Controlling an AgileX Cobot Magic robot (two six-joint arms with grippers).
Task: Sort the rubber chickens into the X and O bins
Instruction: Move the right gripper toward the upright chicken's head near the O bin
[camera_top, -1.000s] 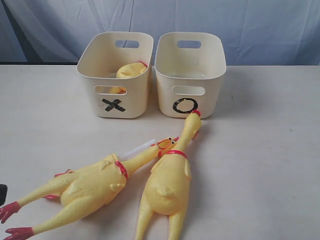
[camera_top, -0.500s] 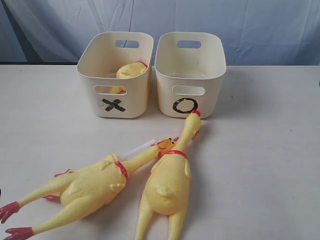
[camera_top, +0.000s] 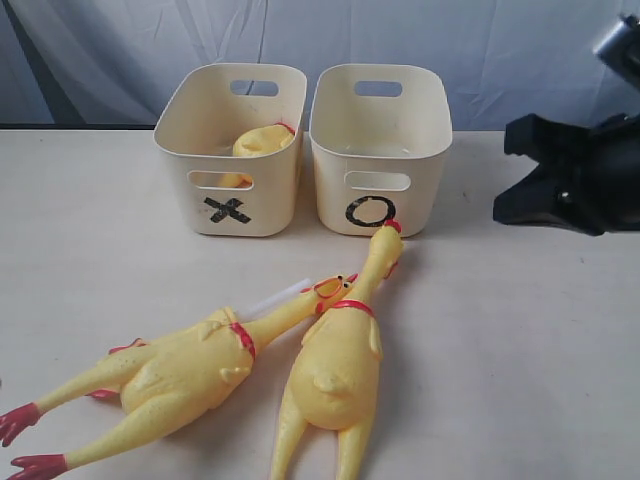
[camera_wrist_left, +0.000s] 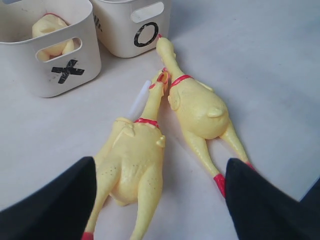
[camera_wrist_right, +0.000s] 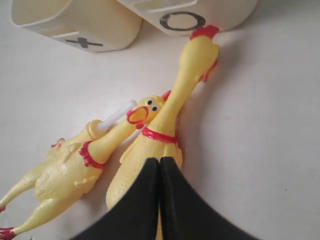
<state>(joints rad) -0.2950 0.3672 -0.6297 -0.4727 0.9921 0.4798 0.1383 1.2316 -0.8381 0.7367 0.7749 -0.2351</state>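
Worktop (camera_top: 540, 350): bare along the right edge, which leaves the arms open room there.
X bin (camera_top: 265, 195), O bin (camera_top: 420, 190): side by side near the far edge, mouths up for drops, marks facing the near edge.
Left chicken (camera_top: 180, 370), right chicken (camera_top: 335, 370): flat by the near edge, unsorted. The right one's comb is at the O bin's foot, so it is tight there.
Left pincer (camera_wrist_left: 159, 161): wide, empty, held still well above the table, off to the left of the left chicken.
Right pincer (camera_wrist_right: 160, 160): closed, empty, facing the right chicken.
Body (camera_top: 262, 140): in the X bin, sorted.
Tube (camera_top: 270, 300): beside the left chicken's neck.
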